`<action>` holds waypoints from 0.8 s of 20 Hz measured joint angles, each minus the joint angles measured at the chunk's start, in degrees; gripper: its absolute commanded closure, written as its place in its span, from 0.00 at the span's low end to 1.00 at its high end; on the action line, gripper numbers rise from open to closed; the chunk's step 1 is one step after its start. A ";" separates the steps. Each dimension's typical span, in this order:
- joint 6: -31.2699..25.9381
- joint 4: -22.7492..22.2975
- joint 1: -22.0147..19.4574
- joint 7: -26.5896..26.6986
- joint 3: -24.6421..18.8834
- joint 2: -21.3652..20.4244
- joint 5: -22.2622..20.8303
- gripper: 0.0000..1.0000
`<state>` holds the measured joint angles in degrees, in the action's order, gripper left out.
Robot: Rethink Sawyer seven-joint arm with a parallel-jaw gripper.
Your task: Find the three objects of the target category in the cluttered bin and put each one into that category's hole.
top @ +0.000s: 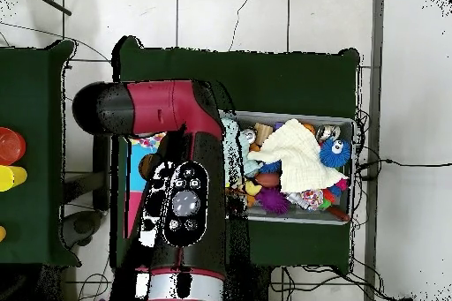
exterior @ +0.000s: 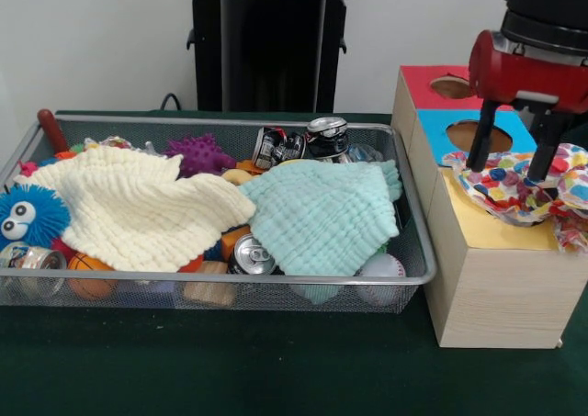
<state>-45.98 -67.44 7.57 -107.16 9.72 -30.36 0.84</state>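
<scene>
The wire mesh bin [exterior: 276, 281] holds the cream waffle cloth [exterior: 138, 209] on the left and the mint-green waffle cloth [exterior: 322, 214] on the right, both spread over the clutter. The confetti cloth [exterior: 514, 191] lies bunched on the box's yellow top [exterior: 496, 232] and hides the yellow-topped hole. My gripper [exterior: 510, 168] stands over that cloth with its fingers [exterior: 478, 150] spread apart, tips at the cloth. In the overhead view the arm [top: 181, 183] hides the gripper and part of the box; the bin [top: 353, 165] and cream cloth [top: 296, 152] show to its right.
The blue-topped hole [exterior: 491, 138] and red-topped hole [exterior: 452, 87] lie behind the gripper. The bin also holds a blue fuzzy ball with eyes [exterior: 28, 216], a purple spiky ball [exterior: 200, 152], crushed cans [exterior: 303, 142], a baseball [exterior: 381, 269] and a small basketball [exterior: 87, 269].
</scene>
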 measured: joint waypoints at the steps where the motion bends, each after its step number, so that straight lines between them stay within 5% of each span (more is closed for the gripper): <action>1: -0.55 0.00 0.00 0.00 0.00 -0.40 0.08 0.00; 13: -3.65 -0.36 -0.28 0.00 -0.35 -6.78 2.26 0.00; 14: -3.65 -0.66 -0.84 0.00 -0.96 -7.93 3.34 1.00; 16: -3.65 -0.82 -1.14 0.00 -1.28 -8.35 3.81 1.00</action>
<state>-49.64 -68.26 6.43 -107.16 8.44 -38.71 4.65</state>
